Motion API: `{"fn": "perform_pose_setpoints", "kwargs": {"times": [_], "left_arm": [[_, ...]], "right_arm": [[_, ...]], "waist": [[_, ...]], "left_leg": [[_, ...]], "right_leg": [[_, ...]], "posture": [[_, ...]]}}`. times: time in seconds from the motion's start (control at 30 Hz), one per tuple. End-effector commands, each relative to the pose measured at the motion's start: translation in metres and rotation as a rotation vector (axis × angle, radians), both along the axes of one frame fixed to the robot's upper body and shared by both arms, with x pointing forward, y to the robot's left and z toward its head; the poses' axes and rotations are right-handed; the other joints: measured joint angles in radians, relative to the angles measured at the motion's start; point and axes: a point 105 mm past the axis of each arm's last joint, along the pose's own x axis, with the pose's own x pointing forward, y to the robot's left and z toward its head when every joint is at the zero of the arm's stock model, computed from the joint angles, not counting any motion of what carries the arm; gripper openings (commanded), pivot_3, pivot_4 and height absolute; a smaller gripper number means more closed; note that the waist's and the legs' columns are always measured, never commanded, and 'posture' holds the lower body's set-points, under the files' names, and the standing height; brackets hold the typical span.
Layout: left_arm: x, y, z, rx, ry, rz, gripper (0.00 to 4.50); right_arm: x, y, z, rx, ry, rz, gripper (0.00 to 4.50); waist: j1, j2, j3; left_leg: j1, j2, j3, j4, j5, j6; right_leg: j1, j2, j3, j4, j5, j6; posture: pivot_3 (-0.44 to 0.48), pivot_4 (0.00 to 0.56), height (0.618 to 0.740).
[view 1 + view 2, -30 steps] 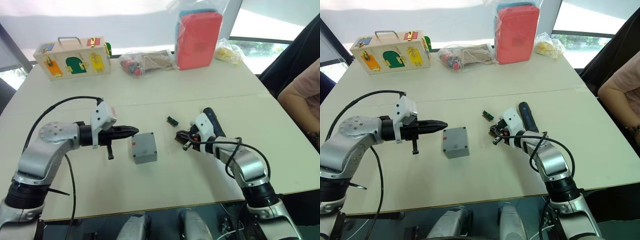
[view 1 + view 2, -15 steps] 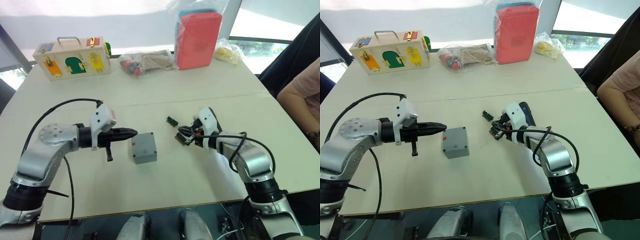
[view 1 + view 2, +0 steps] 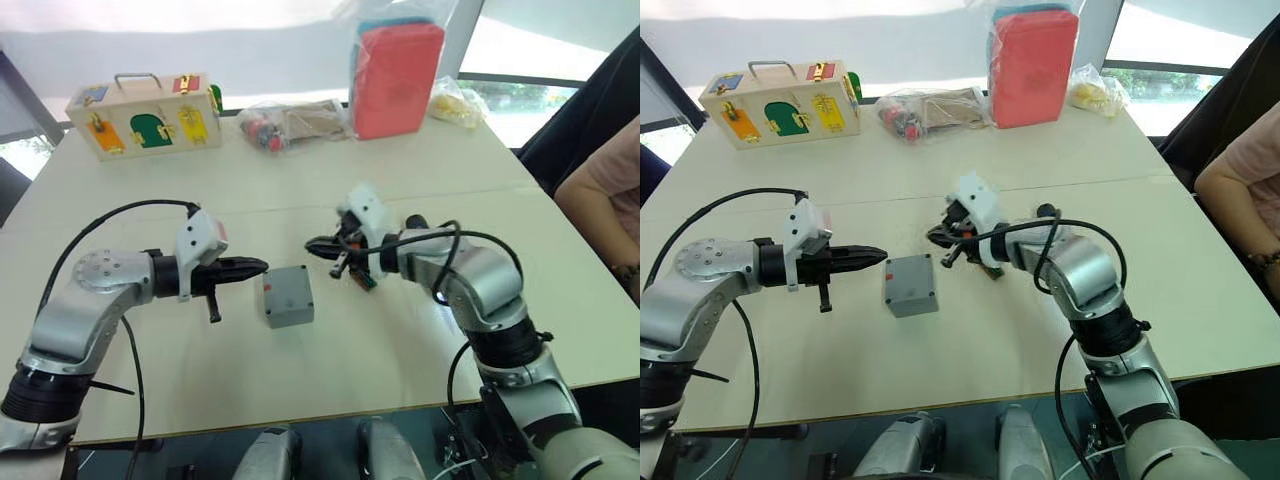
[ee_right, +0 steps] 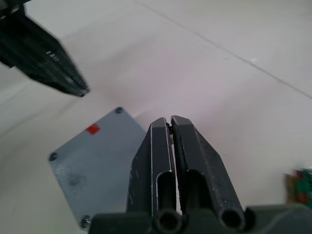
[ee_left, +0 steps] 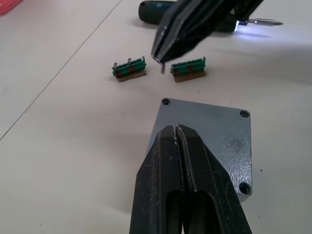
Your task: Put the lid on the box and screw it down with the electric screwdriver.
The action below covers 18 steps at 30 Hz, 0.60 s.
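Screwdriver point(image 5: 195, 19) light beyond box point(image 5: 204, 141)

The electric screwdriver point(image 5: 195, 12) is mostly hidden behind the right gripper point(image 5: 163, 53) at the top of the left wrist view; only its dark butt, lit tip and bit stick out. In the right wrist view the box point(image 4: 92, 161) is partly covered by that gripper's own fingers point(image 4: 195, 165), and the green terminal block point(image 4: 300, 183) is cut off at the right edge. A person's arm point(image 3: 600, 190) is cropped by the right edge of the left eye view. The contents of the clear bags point(image 3: 290, 122) at the table's point(image 3: 400, 370) top are too small to tell.
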Motion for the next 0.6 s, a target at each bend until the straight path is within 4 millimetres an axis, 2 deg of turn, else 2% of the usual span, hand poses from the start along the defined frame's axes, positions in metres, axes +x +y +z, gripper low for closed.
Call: {"fn": "perform_pose_setpoints", "kwargs": {"times": [0.03,0.6], "left_arm": [[-0.003,0.003,0.013,0.0,-0.063,0.011,0.0],[-0.004,-0.001,0.012,0.0,-0.067,0.008,0.0]], "right_arm": [[-0.001,0.01,0.009,0.008,-0.04,0.035,0.04],[0.007,0.007,-0.008,-0.052,-0.031,0.026,0.04]], "waist": [[-0.001,0.0,0.0],[-0.003,0.0,0.0]], "left_leg": [[0.0,0.0,0.0,0.0,0.0,0.0],[0.0,0.0,0.0,0.0,0.0,0.0]], "right_leg": [[0.0,0.0,0.0,0.0,0.0,0.0],[-0.001,0.0,0.0,0.0,0.0,0.0]], "posture": [[0.0,0.15,0.74],[0.0,0.15,0.74]]}}
